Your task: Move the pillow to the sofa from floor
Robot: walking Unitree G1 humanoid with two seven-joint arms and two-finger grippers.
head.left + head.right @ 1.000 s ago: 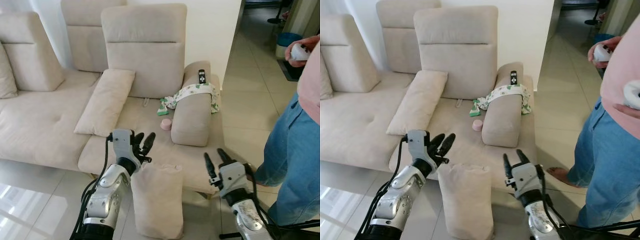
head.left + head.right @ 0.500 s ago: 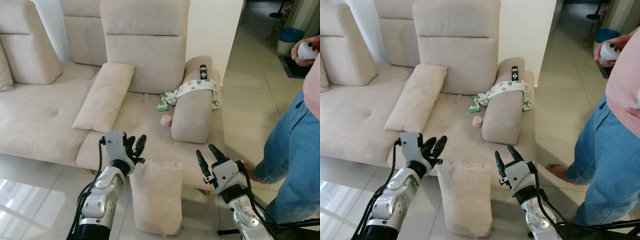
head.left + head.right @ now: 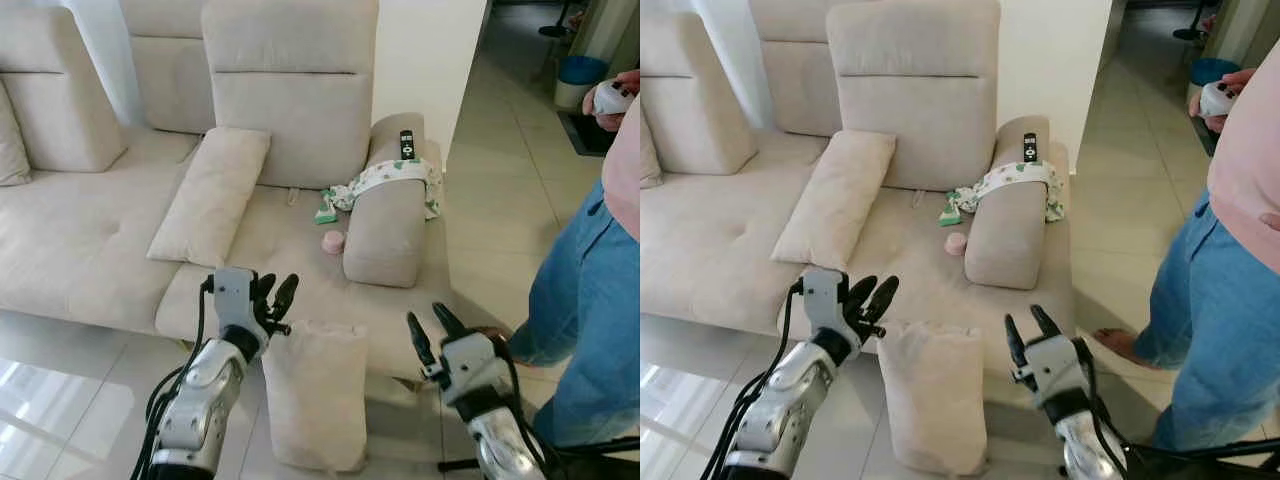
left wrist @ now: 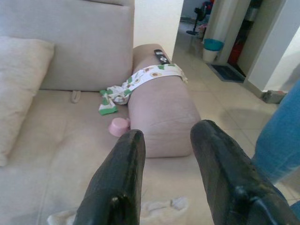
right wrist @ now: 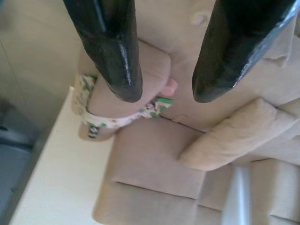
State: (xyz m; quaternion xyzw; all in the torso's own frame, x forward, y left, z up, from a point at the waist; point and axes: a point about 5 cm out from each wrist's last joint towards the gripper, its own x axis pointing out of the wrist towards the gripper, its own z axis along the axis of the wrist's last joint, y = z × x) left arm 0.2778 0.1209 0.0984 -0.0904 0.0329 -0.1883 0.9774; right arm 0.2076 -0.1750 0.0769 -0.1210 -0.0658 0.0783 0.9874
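We judge the task barely begun: the pillow (image 3: 314, 392) stands on the floor against the sofa (image 3: 330, 290), between our left gripper (image 3: 271, 303) and right gripper (image 3: 428, 331), both spread and empty, seemingly not touching it yet.
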